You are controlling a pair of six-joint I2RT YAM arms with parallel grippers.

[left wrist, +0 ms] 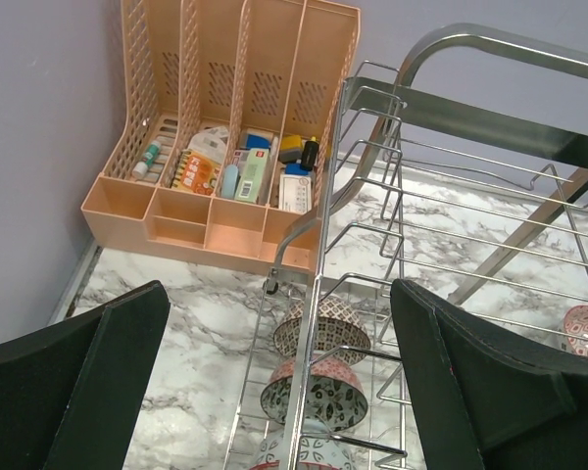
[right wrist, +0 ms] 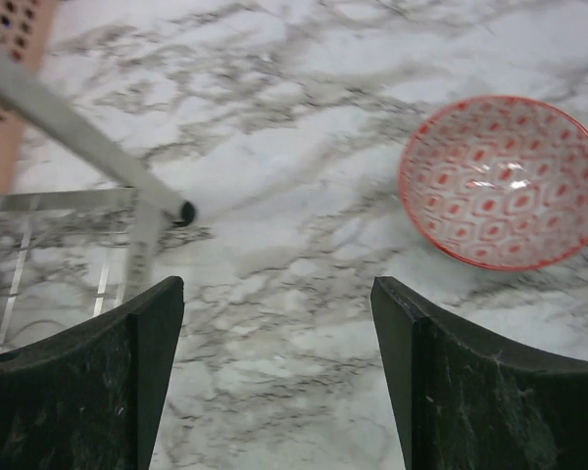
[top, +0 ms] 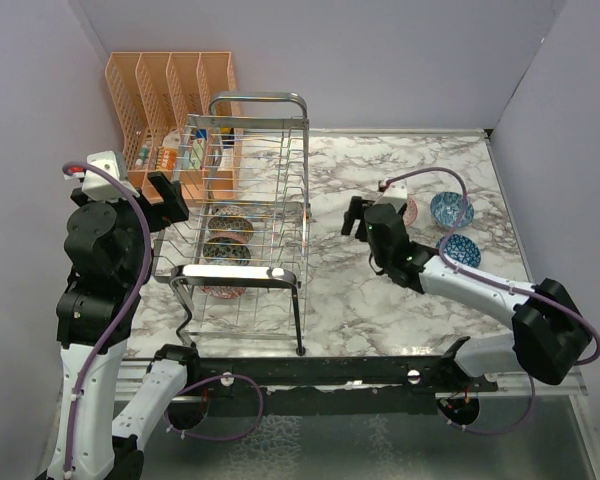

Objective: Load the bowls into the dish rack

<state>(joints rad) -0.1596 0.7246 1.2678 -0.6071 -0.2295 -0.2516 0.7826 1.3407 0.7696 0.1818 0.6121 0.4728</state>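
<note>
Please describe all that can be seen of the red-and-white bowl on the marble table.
The red-and-white bowl is small, round and glossy like glazed ceramic: red rim, white inside with red diamond marks. It stands upright and empty on the marble table, outside the dish rack, touching nothing else. The open right gripper hovers beside it, apart.

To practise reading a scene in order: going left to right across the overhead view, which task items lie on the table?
Dish rack → red-patterned bowl → far blue bowl. Near blue bowl omitted: it sits just in front of the far one.
</note>
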